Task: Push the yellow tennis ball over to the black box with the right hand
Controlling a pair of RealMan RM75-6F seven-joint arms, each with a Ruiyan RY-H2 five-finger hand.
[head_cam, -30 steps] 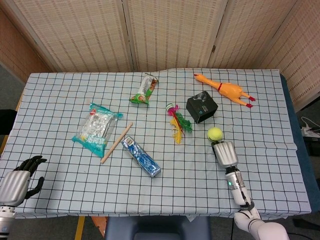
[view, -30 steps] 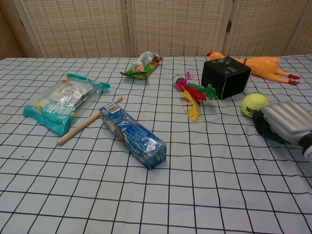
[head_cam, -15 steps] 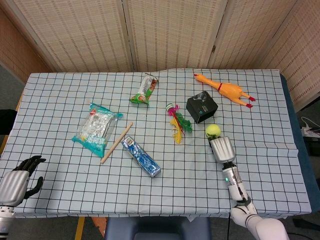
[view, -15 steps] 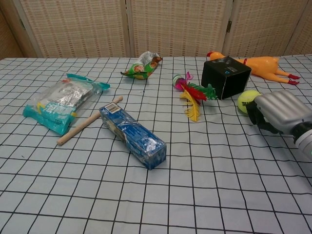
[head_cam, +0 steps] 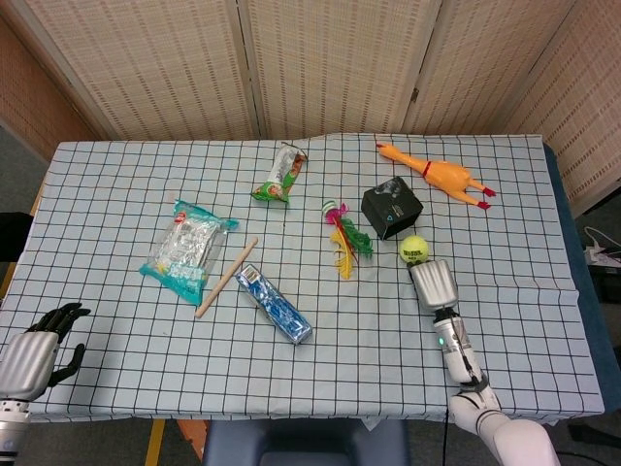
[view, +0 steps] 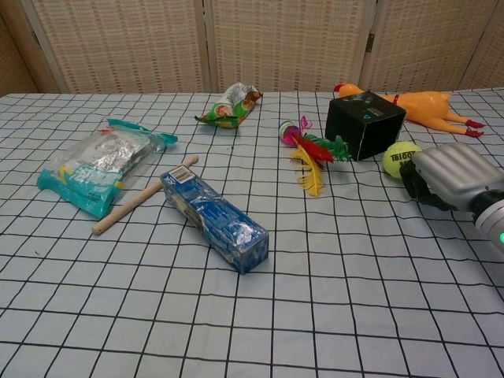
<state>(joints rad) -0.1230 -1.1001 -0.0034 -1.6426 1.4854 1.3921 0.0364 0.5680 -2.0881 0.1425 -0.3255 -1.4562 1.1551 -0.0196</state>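
The right hand [view: 446, 175] has its fingers curled in on nothing, knuckles low to the checked cloth [head_cam: 116, 194] and right up against the near side of the yellow tennis ball [view: 401, 159]. The ball sits just beside the black box [view: 364, 124], at its near right corner; I can't tell if they touch. My read: it's light, fuzzy and springy, so it'll roll off at the slightest off-centre nudge — push through its middle, low and slow, no grabbing needed. The left hand [head_cam: 41, 343] hangs off the near left edge, fingers loosely apart and holding nothing.
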